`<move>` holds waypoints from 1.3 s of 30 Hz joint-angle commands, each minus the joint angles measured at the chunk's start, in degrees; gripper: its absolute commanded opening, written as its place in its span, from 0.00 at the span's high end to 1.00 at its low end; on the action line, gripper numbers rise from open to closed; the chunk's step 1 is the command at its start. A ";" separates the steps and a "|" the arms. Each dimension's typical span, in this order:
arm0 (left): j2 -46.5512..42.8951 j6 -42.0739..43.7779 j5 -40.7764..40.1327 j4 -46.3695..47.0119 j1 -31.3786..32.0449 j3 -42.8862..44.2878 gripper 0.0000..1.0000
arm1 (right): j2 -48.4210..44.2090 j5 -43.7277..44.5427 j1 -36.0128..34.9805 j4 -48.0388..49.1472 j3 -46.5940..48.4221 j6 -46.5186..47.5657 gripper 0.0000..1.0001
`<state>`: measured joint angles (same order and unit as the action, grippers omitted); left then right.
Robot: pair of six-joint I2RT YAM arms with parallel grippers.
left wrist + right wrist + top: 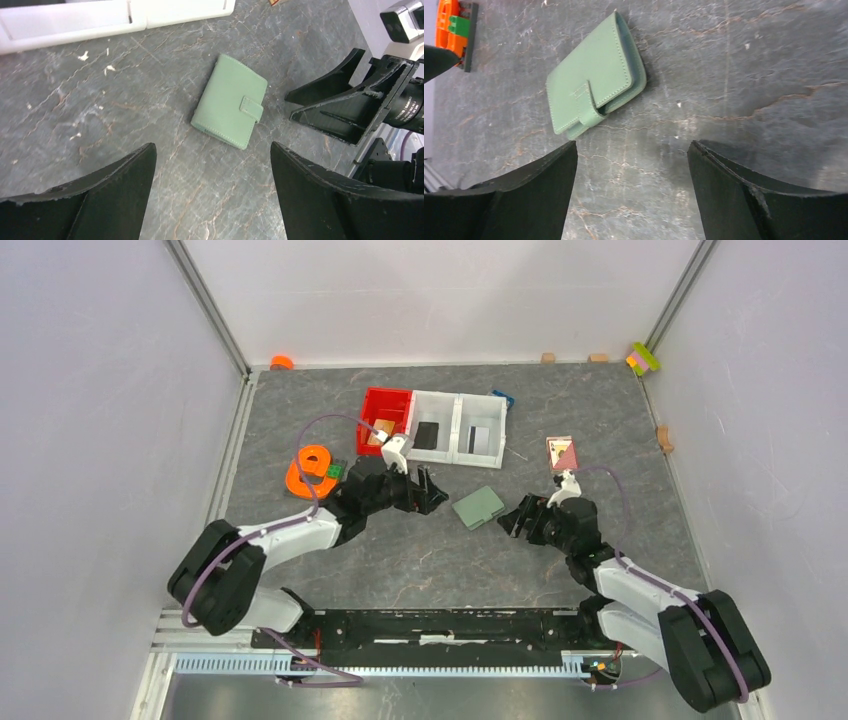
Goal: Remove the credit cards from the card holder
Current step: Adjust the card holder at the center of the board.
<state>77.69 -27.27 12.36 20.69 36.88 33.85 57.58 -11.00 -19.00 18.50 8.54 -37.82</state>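
My right jaws: the right gripper (516,519) sits low over the grey table (400,560), right of centre in the top view. The fingers stand wide apart with nothing between them (632,145).
My left jaws: the left gripper (432,492) is left of centre and faces the other one. It is also spread wide and holds nothing (211,147).
Card holder: the card holder (478,507) lies flat on the table between my two grippers, near both and touching neither. It is folded shut, with its tab across the edge (230,101) (595,84).
Orange piece: the orange piece (310,472) lies on the table, left of my left wrist.
Pink square: the pink square (562,452) lies on the table, above my right gripper in the frame.
Bins: further back, the red bin (372,412) and the white bins (452,400) stand side by side, touching, top centre. They contain a tan block in the red one, a black block in the middle one and a card in the right one.
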 commanded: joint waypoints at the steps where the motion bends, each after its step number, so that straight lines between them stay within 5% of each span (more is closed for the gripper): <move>1: 5.06 4.78 4.40 3.76 0.21 4.00 0.11 | 3.70 0.12 -1.86 8.17 0.88 -5.79 0.16; 9: 13.70 3.67 5.98 6.03 0.25 6.38 0.15 | 12.98 0.36 -2.59 12.84 3.82 -10.11 0.33; 14: 20.31 3.53 8.83 -1.12 0.21 12.65 0.33 | 16.10 1.25 -2.62 13.89 5.47 -11.20 0.41; 19: 25.34 3.88 9.28 -7.49 0.21 17.67 0.41 | 19.62 1.88 -2.60 12.40 8.37 -11.56 0.47; 24: 29.66 3.55 12.72 -10.63 0.28 21.50 0.46 | 22.43 1.18 -2.62 14.19 9.99 -13.24 0.48; 29: 32.96 3.75 14.51 -14.02 0.29 24.52 0.63 | 25.59 -2.43 -2.54 18.11 10.94 -14.87 0.61; 34: 35.25 3.71 15.60 -15.79 0.47 26.62 0.83 | 24.29 -4.31 -2.59 20.69 10.75 -15.14 0.62; 39: 36.04 4.16 17.75 -16.03 1.25 27.67 0.90 | 23.80 -7.71 -3.22 22.53 12.41 -13.22 0.66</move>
<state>111.70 -24.99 27.22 7.31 36.73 60.16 82.85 -13.69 -21.32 35.59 17.96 -51.79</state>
